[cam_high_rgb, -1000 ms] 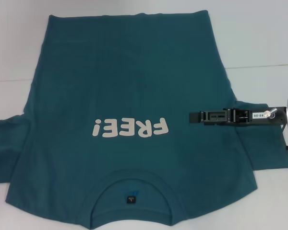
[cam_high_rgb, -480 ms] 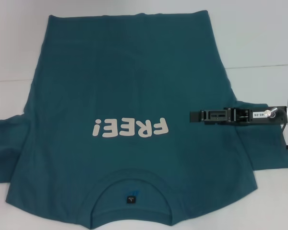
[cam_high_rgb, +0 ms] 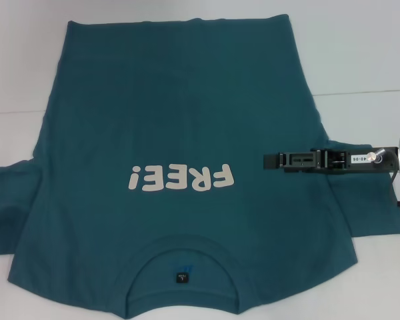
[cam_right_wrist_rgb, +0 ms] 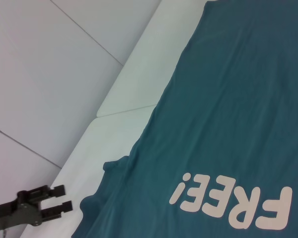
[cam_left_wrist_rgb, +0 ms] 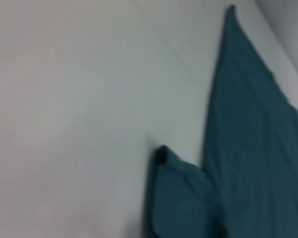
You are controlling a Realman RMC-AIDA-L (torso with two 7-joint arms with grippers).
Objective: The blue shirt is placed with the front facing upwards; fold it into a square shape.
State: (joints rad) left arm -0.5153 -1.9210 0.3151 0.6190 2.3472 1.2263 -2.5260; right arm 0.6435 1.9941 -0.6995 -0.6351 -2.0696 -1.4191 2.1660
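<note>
Table [cam_high_rgb: 373,47], white and wide, holds the blue shirt [cam_high_rgb: 180,120]. The shirt lies flat with its front up, and nothing on it is folded yet. Its long way runs from the collar [cam_high_rgb: 181,248], which is close to the robot, to the bottom hem on the far side. The white letters [cam_high_rgb: 180,178] sit across the chest. One short sleeve sticks out on each side.

The right gripper [cam_high_rgb: 267,161] hangs over the shirt on the robot's right side, just past the last letter. It reaches in sideways from the right edge, across the right sleeve [cam_high_rgb: 373,200]. I cannot tell from here how its jaws stand.

The left gripper [cam_right_wrist_rgb: 59,198] is off at the left, above the bare table near the left sleeve [cam_high_rgb: 3,207]. The head view does not show it. The right wrist view shows it far away, with its two fingers spread apart and nothing between them.

I think the sleeves should be folded in first. The right arm is nearer to its sleeve. There are no boxes or bowls here.
</note>
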